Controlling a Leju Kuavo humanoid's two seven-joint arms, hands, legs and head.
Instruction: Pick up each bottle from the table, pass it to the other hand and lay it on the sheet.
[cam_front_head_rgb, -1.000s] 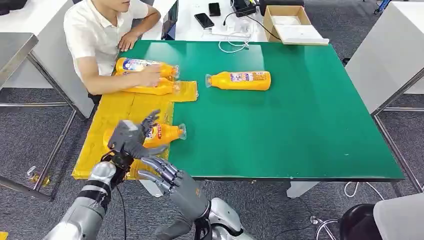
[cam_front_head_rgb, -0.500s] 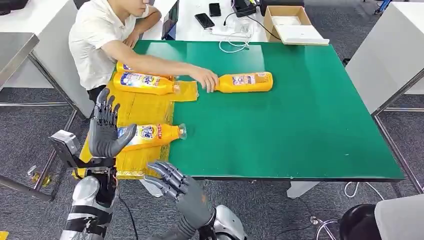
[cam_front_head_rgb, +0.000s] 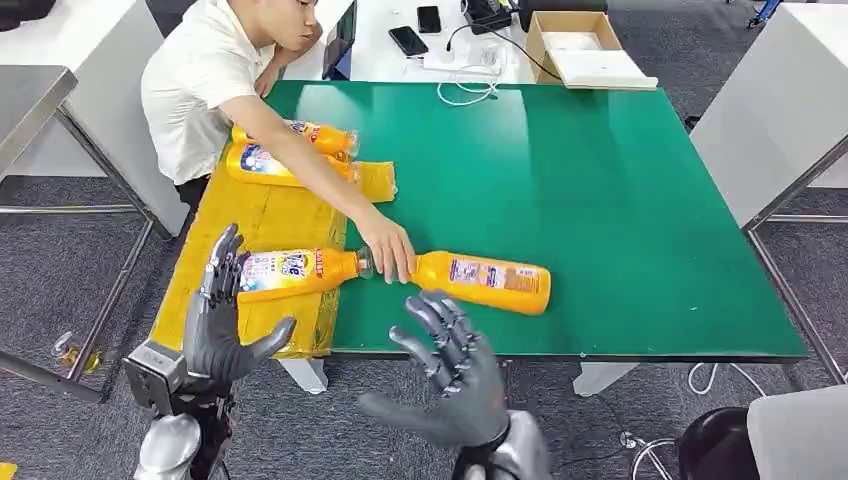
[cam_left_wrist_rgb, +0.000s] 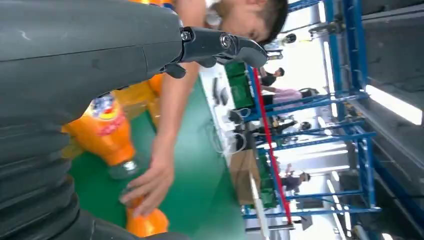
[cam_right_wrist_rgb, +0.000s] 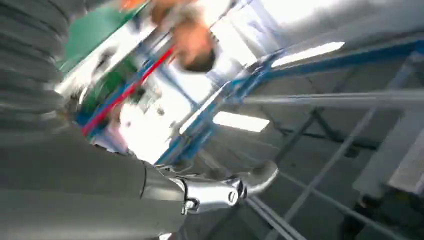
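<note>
While it holds nothing, the left hand (cam_front_head_rgb: 222, 325) stands with fingers spread and upright at the near left edge of the yellow sheet (cam_front_head_rgb: 262, 222), just near of a bottle (cam_front_head_rgb: 295, 271) lying on that sheet with its cap pointing right. Two more bottles (cam_front_head_rgb: 290, 152) lie side by side at the sheet's far end, close to the seated person (cam_front_head_rgb: 215, 80). That person's hand (cam_front_head_rgb: 388, 250) rests on the neck of a fourth bottle (cam_front_head_rgb: 487, 282), lying on the green table (cam_front_head_rgb: 620, 220) right of the sheet. The right hand (cam_front_head_rgb: 452, 370), empty with fingers apart, hovers near of this bottle, apart from it; its wrist view is blurred, showing the person and the table's edge besides the ceiling.
</note>
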